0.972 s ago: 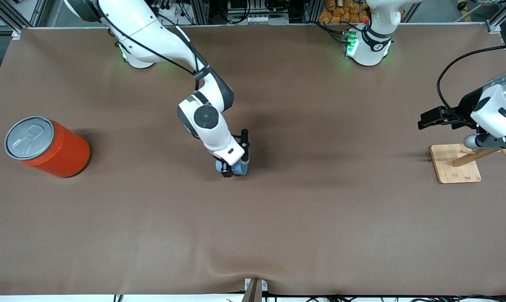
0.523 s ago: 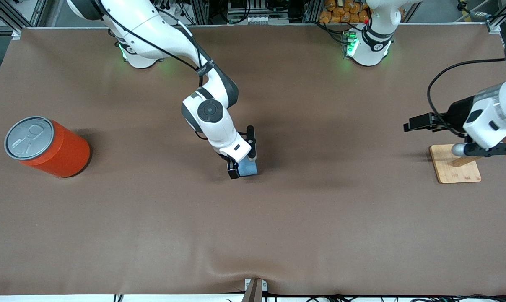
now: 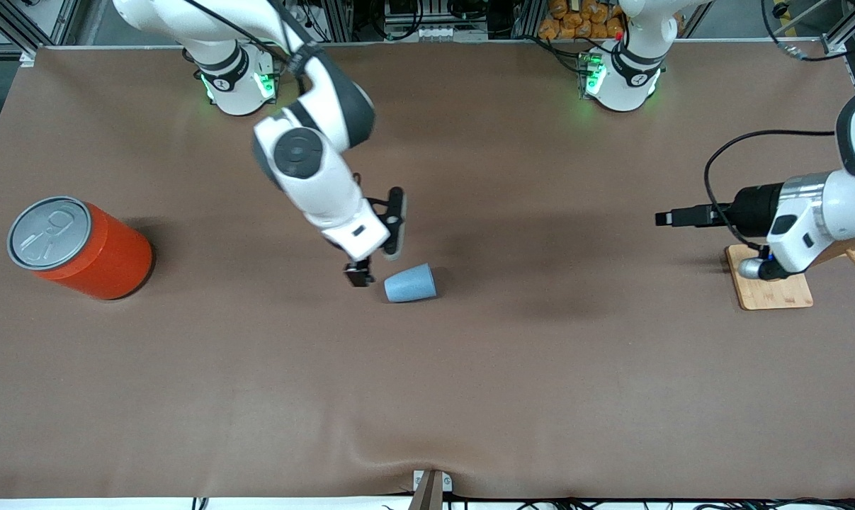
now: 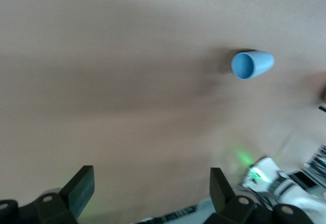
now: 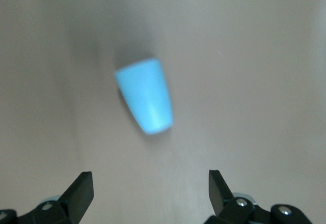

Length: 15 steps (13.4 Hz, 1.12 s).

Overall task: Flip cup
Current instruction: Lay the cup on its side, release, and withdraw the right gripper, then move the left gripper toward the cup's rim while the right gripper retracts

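The light-blue cup (image 3: 410, 283) lies on its side on the brown table near the middle, free of both grippers. It also shows in the right wrist view (image 5: 145, 102) and, far off with its darker mouth showing, in the left wrist view (image 4: 252, 64). My right gripper (image 3: 376, 249) is open and empty, raised just beside the cup toward the right arm's end; its fingers stand wide apart (image 5: 150, 186). My left gripper (image 3: 671, 217) is open and empty (image 4: 152, 183), held slanting down in the air at the left arm's end, pointing toward the cup.
A big orange can (image 3: 80, 248) with a grey pull-tab lid stands at the right arm's end. A wooden stand (image 3: 767, 280) sits under the left arm. The table's cloth has a small ridge at the front edge (image 3: 427, 460).
My right gripper, shut on the cup before, has opened and risen away toward its base. The cup now lies on its side. My left gripper has swung toward the table's middle.
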Motion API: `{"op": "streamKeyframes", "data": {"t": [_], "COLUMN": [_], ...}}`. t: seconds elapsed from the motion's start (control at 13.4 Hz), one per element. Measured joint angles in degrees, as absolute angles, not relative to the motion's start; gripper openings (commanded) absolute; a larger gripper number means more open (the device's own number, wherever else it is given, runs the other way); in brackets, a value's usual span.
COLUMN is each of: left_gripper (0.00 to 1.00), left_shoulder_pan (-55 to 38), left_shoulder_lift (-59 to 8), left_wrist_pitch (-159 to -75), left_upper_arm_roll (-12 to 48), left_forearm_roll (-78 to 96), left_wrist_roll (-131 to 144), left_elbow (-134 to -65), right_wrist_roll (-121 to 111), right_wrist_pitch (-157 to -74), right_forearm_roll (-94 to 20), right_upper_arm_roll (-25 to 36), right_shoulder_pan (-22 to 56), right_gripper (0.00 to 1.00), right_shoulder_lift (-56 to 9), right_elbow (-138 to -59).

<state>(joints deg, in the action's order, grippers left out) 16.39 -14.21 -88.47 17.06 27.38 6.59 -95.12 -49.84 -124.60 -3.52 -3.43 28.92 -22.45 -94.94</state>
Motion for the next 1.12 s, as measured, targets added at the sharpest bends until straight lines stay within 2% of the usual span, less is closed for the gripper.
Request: {"op": "streamKeyframes", "data": {"t": [0.3, 0.6, 0.9, 1.12], "left_gripper": [1.0, 1.0, 1.0, 1.0], "left_shoulder_pan": [15.9, 13.0, 8.8, 4.7], "left_shoulder_lift": [-20.3, -23.1, -25.0, -28.4], "left_wrist_pitch": [-90.2, -98.3, -105.8, -114.4], "left_upper_arm_roll": [17.7, 18.5, 18.6, 18.7], "left_forearm_roll": [32.4, 36.7, 43.2, 51.5], "left_wrist_roll": [6.6, 6.6, 7.1, 7.1], "left_elbow": [-95.5, -98.3, -99.9, -101.7], "right_wrist_roll": [-40.7, -38.3, -37.6, -33.8], "right_wrist_pitch": [-119.9, -110.4, -102.3, -97.4], "right_forearm_roll": [-3.6, -3.6, -3.6, -3.6], "right_upper_arm_roll": [-2.9, -1.5, 5.0, 6.7], "right_shoulder_pan": [18.8, 9.0, 6.7, 3.3], "right_gripper": [1.0, 1.0, 1.0, 1.0], "right_shoulder_lift": [-18.4, -13.2, -8.4, -6.2], "right_elbow": [-95.0, -95.0, -95.1, -95.0]}}
